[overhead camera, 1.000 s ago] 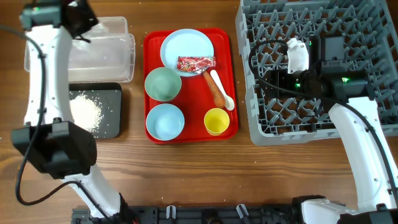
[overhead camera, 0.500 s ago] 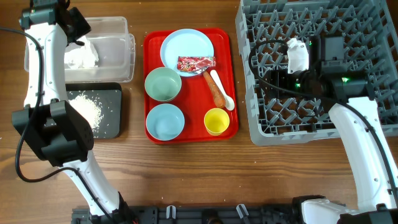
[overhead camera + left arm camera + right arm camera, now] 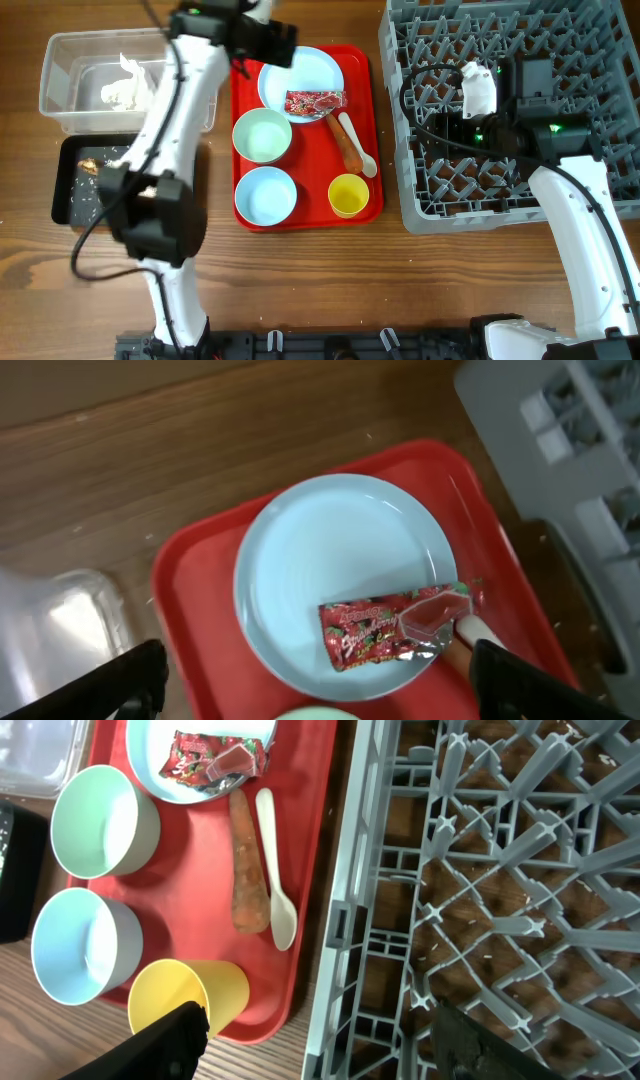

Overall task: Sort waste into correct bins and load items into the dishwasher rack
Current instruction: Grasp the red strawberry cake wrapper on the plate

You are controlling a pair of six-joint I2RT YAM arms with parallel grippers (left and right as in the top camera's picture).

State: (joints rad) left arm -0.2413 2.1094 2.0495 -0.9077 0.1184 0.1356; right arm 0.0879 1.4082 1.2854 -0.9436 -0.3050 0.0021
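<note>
Left arm (image 3: 180, 95) stretched up across desk (image 3: 300, 280), wrist over far end of red tray (image 3: 312, 190). Jaws spread wide, empty, hovering above plate (image 3: 330, 550). Wrapper (image 3: 385, 630) lies at plate's edge. Right arm (image 3: 580, 220) over rack (image 3: 600, 60), jaws wide apart, empty.

One each: plate (image 3: 300, 72), cup (image 3: 348, 194), spoon (image 3: 272, 860), wrapper (image 3: 315, 102), carrot (image 3: 248, 870), tissue (image 3: 125, 92), clear tub (image 3: 45, 100), black tray (image 3: 68, 200), red tray (image 3: 310, 205), rack (image 3: 420, 215). Two bowls: green bowl (image 3: 262, 135), blue bowl (image 3: 266, 194).
</note>
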